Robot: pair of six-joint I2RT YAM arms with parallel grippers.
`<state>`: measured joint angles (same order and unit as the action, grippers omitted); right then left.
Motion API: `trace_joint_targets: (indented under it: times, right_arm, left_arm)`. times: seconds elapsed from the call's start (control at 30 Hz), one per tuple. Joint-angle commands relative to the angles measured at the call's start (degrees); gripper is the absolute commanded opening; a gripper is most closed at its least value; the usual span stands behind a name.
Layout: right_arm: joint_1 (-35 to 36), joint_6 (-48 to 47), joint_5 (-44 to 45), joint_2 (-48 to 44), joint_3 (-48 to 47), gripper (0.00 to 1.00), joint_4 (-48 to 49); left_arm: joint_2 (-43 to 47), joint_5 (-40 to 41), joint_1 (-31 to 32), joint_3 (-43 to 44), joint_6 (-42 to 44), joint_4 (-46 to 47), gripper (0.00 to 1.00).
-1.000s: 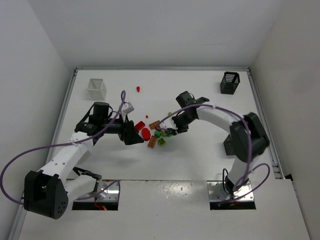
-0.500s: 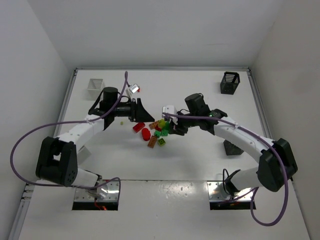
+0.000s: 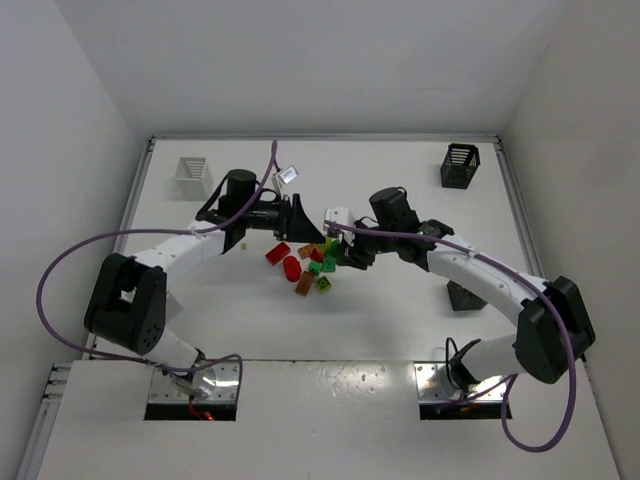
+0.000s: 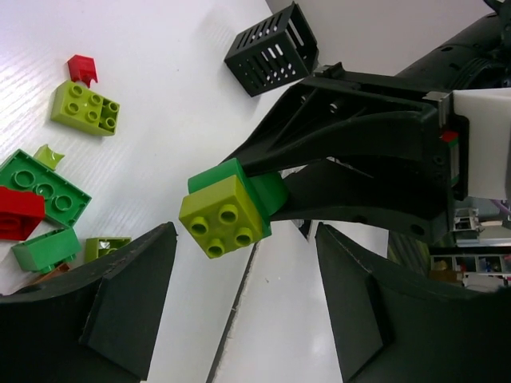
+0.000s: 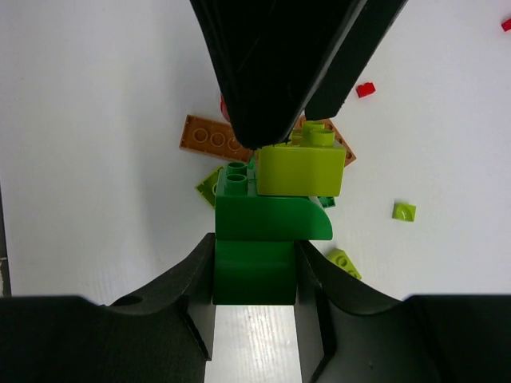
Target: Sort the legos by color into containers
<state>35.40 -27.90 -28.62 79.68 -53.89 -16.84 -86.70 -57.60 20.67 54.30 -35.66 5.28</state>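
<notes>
My right gripper [image 5: 254,267] clamps the green stack [image 5: 271,219], lime brick [image 5: 302,169] stuck atop, at 1 o'clock of the loose pile [image 3: 300,272]; my open left gripper [image 4: 243,275] should straddle only the lime piece, squarely, before pulling.

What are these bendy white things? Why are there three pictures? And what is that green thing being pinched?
Those are two robot arms bolted to a white table. One picture looks down from above; the other two come from a small camera on each wrist. The pinching part at each tip is called the end effector. The right end effector is squeezing a block stack: green blocks with a yellow-green block on the end. The left end effector is open, right up close to that stack. More blocks, red, green and orange-brown, lie in a pile on the table. A white basket and a black basket stand at the far corners, ready for sorting.
</notes>
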Motion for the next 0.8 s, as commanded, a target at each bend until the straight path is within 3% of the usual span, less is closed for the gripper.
trace_joint_targets:
  times: [0.0, 0.23, 0.47, 0.7, 0.77]
  right_arm:
    - [0.3, 1.2, -0.1, -0.7, -0.6, 0.0, 3.2]
    - [0.8, 1.2, 0.4, -0.7, -0.6, 0.0, 3.8]
    - [2.0, 1.2, 4.5, 0.6, -0.1, 0.0, 5.6]
    - [3.5, 1.2, 12.6, 2.9, 1.1, 0.0, 9.4]
    - [3.5, 1.7, 14.0, 2.9, 1.9, 0.0, 9.9]
  left_arm:
    - [-0.8, 0.3, 0.3, 0.9, 0.1, 0.1, 0.76]
    - [-2.6, 2.3, 0.3, 1.4, 0.1, -0.4, 0.69]
    - [-3.1, 2.3, 0.3, 1.4, 0.1, -0.4, 0.51]
    - [-4.9, 1.8, 0.3, 2.6, 0.6, -0.4, 0.25]
    - [-4.9, 1.8, 0.3, 2.6, 0.6, -0.4, 0.23]
